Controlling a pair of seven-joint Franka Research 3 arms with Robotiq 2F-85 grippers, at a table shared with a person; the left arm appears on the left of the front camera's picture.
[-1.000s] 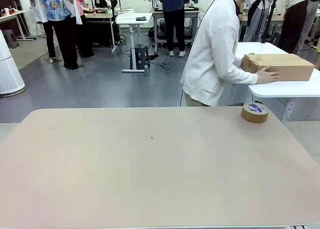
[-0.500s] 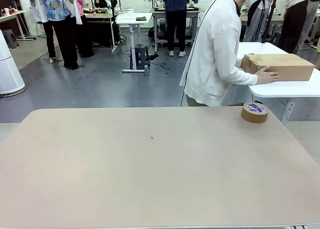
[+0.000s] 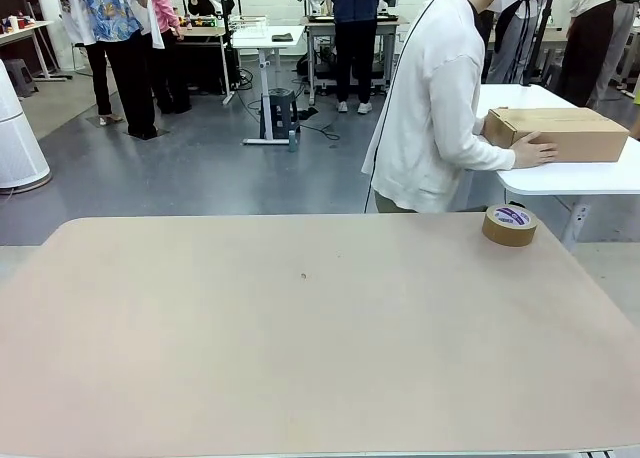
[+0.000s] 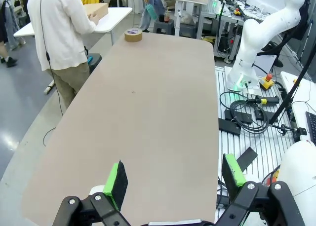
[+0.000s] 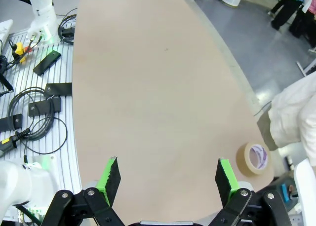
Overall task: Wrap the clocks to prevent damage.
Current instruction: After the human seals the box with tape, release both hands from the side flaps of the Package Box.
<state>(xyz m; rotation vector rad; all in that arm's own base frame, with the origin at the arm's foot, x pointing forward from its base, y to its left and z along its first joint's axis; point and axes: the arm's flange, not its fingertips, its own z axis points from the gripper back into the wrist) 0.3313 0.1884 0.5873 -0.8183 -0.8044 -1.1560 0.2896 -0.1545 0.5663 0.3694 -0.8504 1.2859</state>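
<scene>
The clocks are out of view. A person in a white top (image 3: 432,108) stands at the table's far right edge, turned away, with a hand (image 3: 535,150) on a brown cardboard carton (image 3: 560,133) that rests on a white side table (image 3: 570,178). My left gripper (image 4: 175,179) hangs open above the near edge of the beige table (image 4: 158,112), nothing between its green pads. My right gripper (image 5: 168,179) is likewise open over the table (image 5: 158,88), holding nothing.
A brown tape roll (image 3: 509,225) lies at the table's far right corner, also seen in the left wrist view (image 4: 133,35) and the right wrist view (image 5: 254,158). Cables and the other arm's base (image 4: 247,63) sit off the table's near side.
The person has shifted slightly. The carton, the tape roll and the table look the same.
</scene>
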